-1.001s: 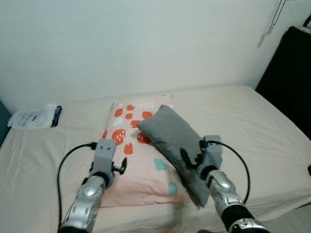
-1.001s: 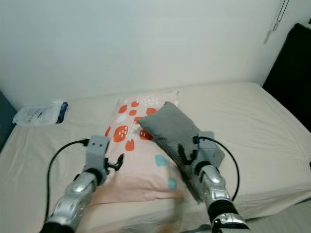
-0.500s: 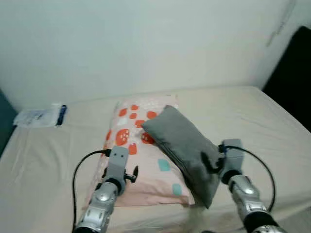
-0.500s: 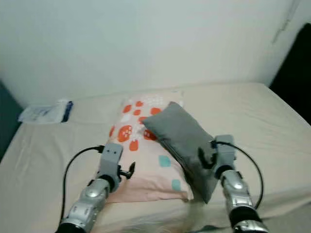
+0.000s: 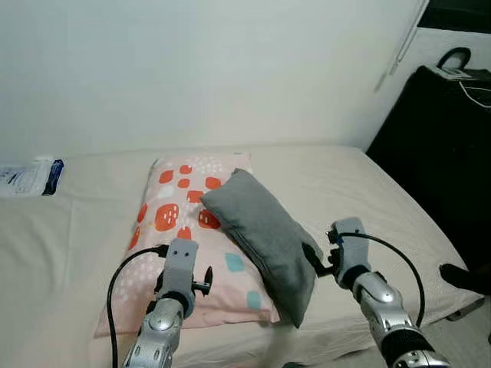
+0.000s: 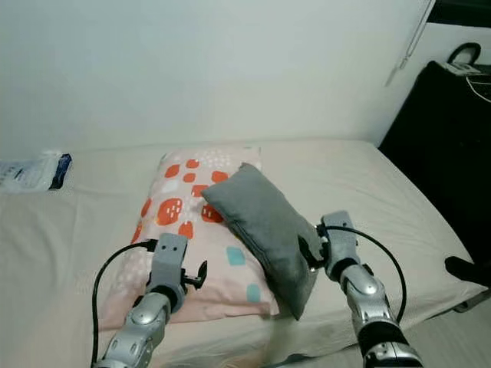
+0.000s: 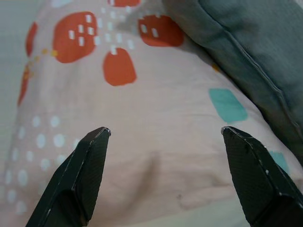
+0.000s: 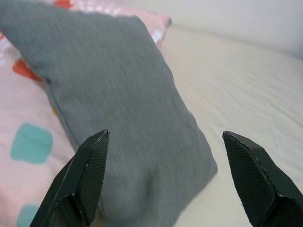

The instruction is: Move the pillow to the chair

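Grey pillow (image 5: 259,230) lying across a pink spotted pillow (image 5: 180,230) near the bed's (image 5: 383,192) front edge, left gripper (image 7: 165,177) spread over the pink one, right gripper (image 8: 165,179) spread at the grey one's lower end

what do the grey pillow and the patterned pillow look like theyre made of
Grey pillow: looks like matte woven fabric, plain, with a stitched seam along its edge in the left wrist view. Patterned pillow: likely smooth printed cotton, pale pink with orange and teal patches and white dots; it creases softly near its front edge.
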You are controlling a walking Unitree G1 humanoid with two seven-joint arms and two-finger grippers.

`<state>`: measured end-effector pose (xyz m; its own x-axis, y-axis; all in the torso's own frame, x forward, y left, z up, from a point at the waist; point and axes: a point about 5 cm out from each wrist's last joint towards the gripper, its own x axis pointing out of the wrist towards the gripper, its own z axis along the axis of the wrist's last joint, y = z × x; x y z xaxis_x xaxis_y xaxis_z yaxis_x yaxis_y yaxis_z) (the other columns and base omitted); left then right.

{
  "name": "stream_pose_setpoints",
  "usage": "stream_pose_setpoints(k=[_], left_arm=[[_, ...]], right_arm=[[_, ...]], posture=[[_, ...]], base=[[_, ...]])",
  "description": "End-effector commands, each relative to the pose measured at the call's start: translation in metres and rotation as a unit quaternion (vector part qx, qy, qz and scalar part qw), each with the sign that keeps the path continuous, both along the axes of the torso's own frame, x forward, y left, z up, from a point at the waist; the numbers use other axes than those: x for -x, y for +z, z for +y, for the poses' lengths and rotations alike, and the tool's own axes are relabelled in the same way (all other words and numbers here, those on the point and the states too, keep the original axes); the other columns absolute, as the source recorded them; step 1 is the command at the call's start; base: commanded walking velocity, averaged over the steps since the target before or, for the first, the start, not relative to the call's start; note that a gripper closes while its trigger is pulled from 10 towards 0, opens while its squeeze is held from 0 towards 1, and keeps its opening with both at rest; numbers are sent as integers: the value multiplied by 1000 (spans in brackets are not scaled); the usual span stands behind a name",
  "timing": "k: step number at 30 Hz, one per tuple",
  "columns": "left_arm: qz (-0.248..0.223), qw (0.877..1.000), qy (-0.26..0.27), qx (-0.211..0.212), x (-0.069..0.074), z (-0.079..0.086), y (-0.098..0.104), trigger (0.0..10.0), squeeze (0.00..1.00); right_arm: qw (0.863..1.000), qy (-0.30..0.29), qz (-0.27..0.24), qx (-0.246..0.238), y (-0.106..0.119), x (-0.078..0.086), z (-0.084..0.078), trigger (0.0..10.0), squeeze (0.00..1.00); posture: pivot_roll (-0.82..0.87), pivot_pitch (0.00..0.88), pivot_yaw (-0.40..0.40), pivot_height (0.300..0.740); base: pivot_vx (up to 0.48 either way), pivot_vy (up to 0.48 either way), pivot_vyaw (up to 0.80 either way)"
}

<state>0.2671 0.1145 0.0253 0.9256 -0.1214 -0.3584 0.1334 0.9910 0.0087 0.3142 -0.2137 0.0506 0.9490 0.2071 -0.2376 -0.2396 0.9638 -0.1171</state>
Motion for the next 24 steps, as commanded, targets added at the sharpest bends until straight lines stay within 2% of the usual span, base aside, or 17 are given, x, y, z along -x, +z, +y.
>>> stream_pose_setpoints(k=[1,2,4,5,7,8,11,13,16,24], left_arm=[[-6,1000,3,-5,-1,-2,0,10000,0],[-6,1000,3,-5,-1,-2,0,10000,0],[-18,1000,17,-14,-3,3,3,10000,0],[-18,1000,17,-14,-3,3,3,10000,0],[-41,998,45,-23,-9,16,12,10000,0],[-41,998,45,-23,-9,16,12,10000,0],[-56,996,72,-23,-18,32,20,10000,0],[-54,996,70,-23,-20,34,20,10000,0],[-54,997,43,-24,-22,33,21,10000,0],[-42,998,41,-17,-24,34,19,10000,0]], right_arm=[[999,-39,1,-14,-2,0,-4,10000,0],[999,-39,1,-14,-2,0,-4,10000,0],[994,-104,-12,-23,0,-3,-11,10000,0],[994,-104,-12,-23,0,-3,-11,10000,0],[986,-159,-6,-57,-2,-4,-13,10000,0],[986,-159,-6,-57,-2,-4,-13,10000,0],[985,-141,-1,-101,-5,-4,-1,10000,0],[984,-137,6,-114,-7,-4,2,10000,0],[981,-134,23,-135,-13,-2,10,10000,0],[978,-140,34,-152,-17,0,18,10000,0]], posture=[[-74,0,-141,740],[-74,0,-141,740],[-61,0,-139,740],[-61,0,-139,740],[-39,0,-117,740],[-39,0,-117,740],[-32,0,-79,740],[-29,0,-68,740],[-27,0,-43,740],[-45,0,-11,740]], base=[[0,0,0],[0,0,0],[0,0,0],[0,0,0],[0,0,0],[0,0,0],[0,0,0],[0,0,0],[0,0,0],[0,0,0]])
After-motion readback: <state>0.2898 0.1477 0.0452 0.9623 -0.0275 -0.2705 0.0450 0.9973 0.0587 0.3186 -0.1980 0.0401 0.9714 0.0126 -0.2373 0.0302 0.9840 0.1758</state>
